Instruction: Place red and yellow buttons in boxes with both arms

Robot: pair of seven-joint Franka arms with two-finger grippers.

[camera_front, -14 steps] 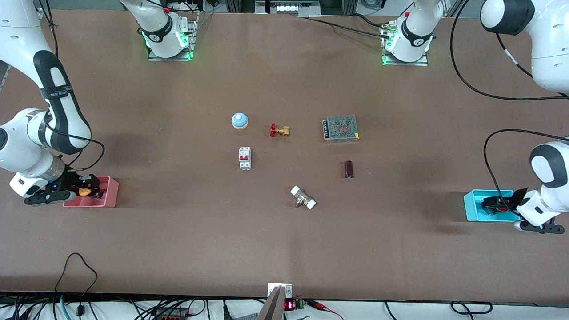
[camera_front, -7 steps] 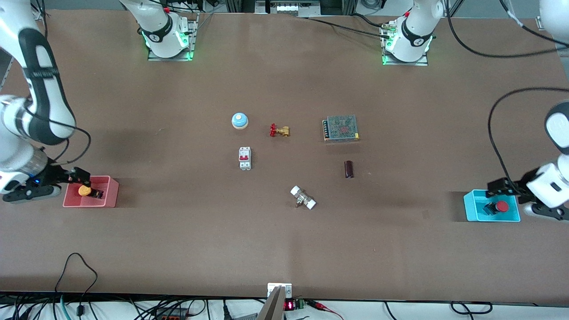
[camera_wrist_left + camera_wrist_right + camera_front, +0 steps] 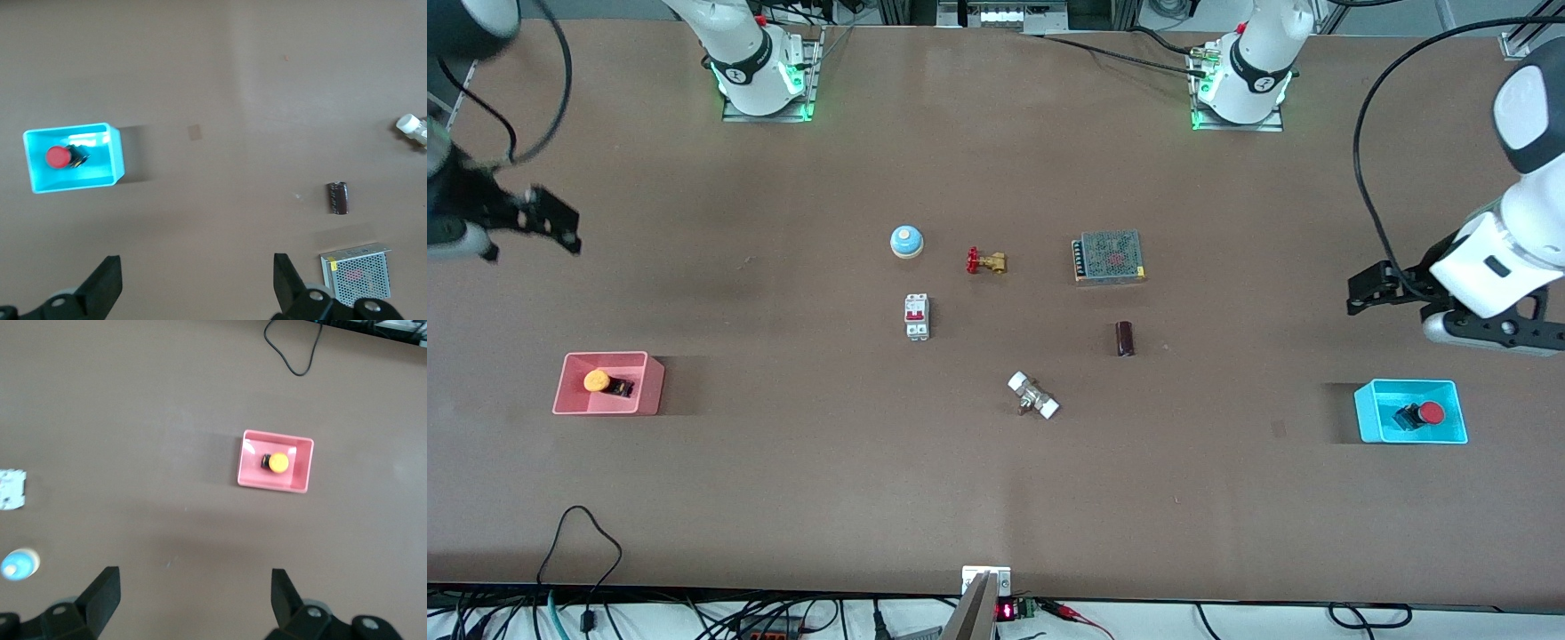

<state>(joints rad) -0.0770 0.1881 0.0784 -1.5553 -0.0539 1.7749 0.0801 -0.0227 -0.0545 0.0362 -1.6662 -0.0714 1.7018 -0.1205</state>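
The yellow button [image 3: 596, 380] lies in the pink box [image 3: 651, 388] at the right arm's end of the table. The red button [image 3: 1431, 412] lies in the cyan box [image 3: 1364, 414] at the left arm's end. My right gripper [image 3: 551, 227] is open and empty, raised over bare table away from the pink box. My left gripper [image 3: 1359, 295] is open and empty, raised over bare table away from the cyan box. The left wrist view shows its open gripper [image 3: 197, 273], the cyan box [image 3: 117, 157] and red button [image 3: 57, 157]. The right wrist view shows its open gripper [image 3: 193, 587], the pink box [image 3: 299, 464] and yellow button [image 3: 277, 462].
Mid-table stand a blue dome bell [image 3: 906, 241], a brass valve with a red handle [image 3: 985, 261], a white circuit breaker [image 3: 916, 316], a mesh power supply [image 3: 1109, 256], a dark cylinder [image 3: 1125, 339] and a white-capped fitting [image 3: 1033, 396].
Both grippers let go of the buttons inside the boxes, then rose and drew back toward the bases. The buttons stay in their boxes.
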